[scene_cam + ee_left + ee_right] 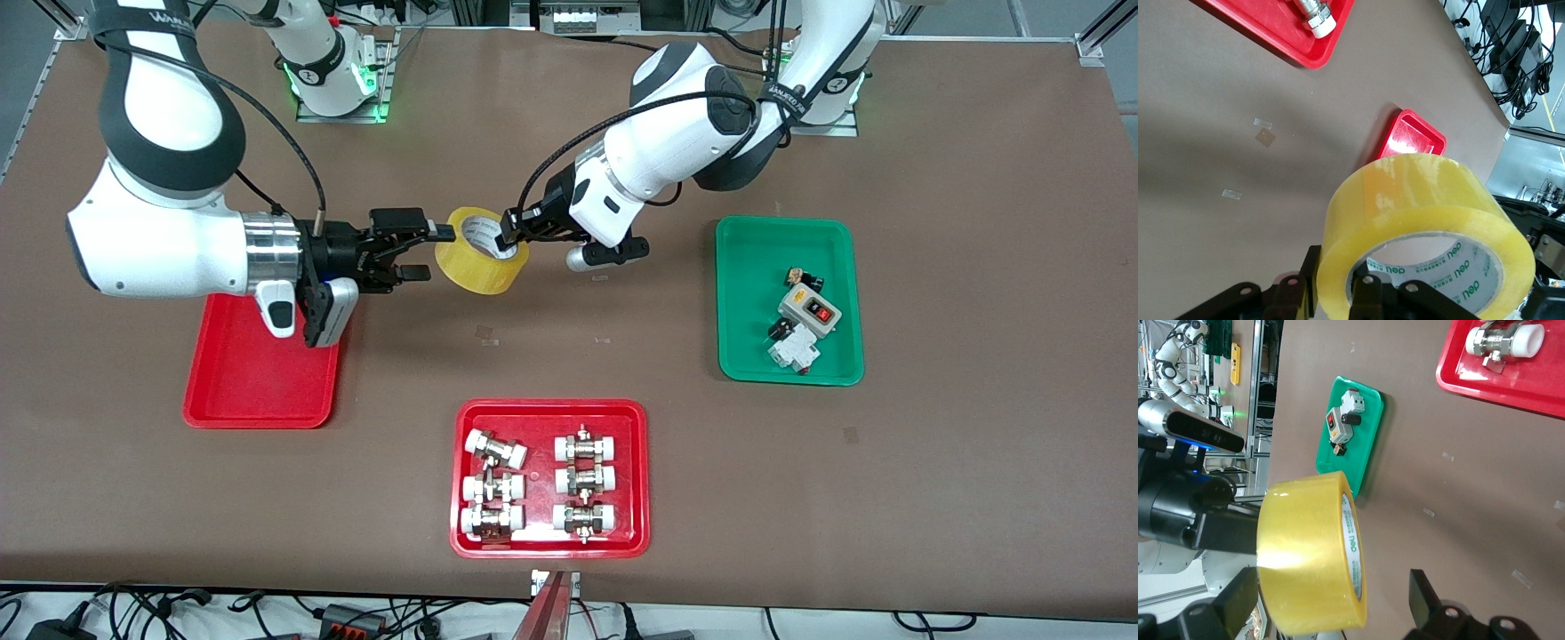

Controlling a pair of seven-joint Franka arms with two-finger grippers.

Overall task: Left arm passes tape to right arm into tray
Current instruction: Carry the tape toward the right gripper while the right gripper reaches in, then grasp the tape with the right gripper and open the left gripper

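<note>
Holding the wide roll of translucent yellow packing tape [481, 250] in mid-air over bare table between the two arms, left arm's small black two-finger gripper [514, 227] clamped through the pale core wall. Spreading the right arm's black silver-ringed gripper [425, 252] wide around the roll's opposite rim, not yet closing. Advising: closing right fingers fully before loosening left, then carrying to the plain shallow red rectangular tray [258, 378].

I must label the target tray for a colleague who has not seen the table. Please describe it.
Three trays lie on the brown table. The target tray is the red one at the right arm's end, below the right gripper. Unlike the fittings tray and green tray, it holds nothing.
</note>
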